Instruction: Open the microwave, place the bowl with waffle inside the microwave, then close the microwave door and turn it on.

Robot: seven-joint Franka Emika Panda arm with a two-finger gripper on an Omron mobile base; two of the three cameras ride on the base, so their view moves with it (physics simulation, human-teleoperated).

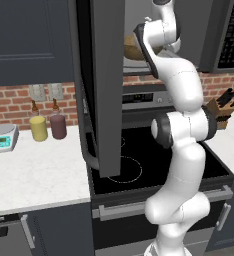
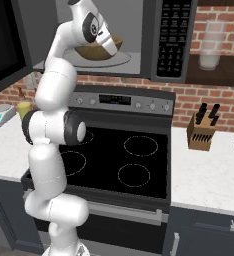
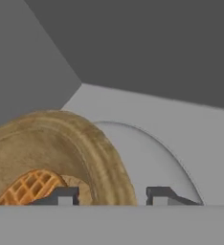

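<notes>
Here the white arm rises from the stove front, bends at the elbow and reaches up into the open microwave (image 2: 161,40), past the microwave door (image 1: 101,85) swung out to the left. In the hand view the gripper (image 3: 113,195) straddles the rim of the bowl (image 3: 92,153), one finger inside and one outside, jaws parted with gaps to the wood. The bowl sits on the glass turntable (image 3: 157,162), near its middle, tilted. The waffle (image 3: 30,187) lies in it.
</notes>
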